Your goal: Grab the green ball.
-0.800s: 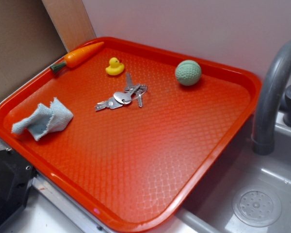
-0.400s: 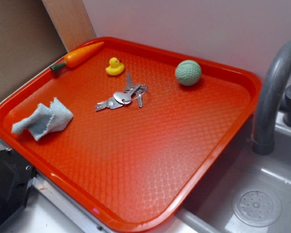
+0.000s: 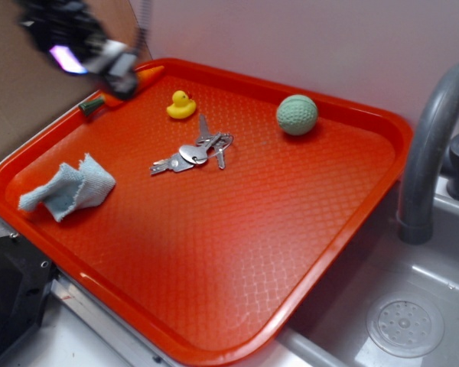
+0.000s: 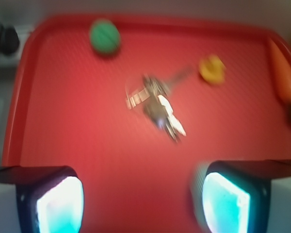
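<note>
Nothing was grasped yet: the black gripper (image 3: 99, 57) hovered, fingers spread and empty, at the orange plastic tray's (image 3: 314, 252) far-left corner, well apart from the pale mint-green knitted ball (image 3: 297, 115) near the back rim.

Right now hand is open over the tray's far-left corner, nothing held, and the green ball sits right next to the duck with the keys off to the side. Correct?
One thing is off: the green ball is not next to the duck. The exterior view shows it alone near the tray's far-right rim, and the keys lie nearer the duck. The rest holds: the hand is open and empty over the far-left corner.
</note>
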### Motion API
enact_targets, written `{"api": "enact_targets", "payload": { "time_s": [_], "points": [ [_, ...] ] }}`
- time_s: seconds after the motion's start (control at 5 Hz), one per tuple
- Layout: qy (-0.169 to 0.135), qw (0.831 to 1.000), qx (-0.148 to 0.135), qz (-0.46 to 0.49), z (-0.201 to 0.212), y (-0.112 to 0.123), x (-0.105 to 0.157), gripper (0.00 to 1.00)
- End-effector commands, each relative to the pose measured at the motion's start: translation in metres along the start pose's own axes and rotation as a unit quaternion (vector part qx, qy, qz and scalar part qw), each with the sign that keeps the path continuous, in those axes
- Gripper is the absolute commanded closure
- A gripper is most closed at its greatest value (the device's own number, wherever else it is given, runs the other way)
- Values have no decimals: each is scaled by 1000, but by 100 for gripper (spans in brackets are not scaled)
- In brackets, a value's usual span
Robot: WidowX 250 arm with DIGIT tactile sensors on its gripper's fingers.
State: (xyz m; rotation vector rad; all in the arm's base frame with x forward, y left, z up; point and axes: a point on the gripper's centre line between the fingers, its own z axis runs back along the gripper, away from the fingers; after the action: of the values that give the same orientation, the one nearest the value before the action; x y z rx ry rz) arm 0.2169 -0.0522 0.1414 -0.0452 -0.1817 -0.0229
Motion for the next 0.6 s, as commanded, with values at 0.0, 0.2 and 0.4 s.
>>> {"api": "enact_targets", "payload": {
  "time_s": [0.0, 0.2, 0.4],
  "points": [
    [-50, 998, -35, -28, -60, -11, 95, 0],
    [-49, 998, -43, -26, -81, -26, 117, 0],
    [-40, 997, -47, -48, -100, -52, 124, 0]
  ]
}}
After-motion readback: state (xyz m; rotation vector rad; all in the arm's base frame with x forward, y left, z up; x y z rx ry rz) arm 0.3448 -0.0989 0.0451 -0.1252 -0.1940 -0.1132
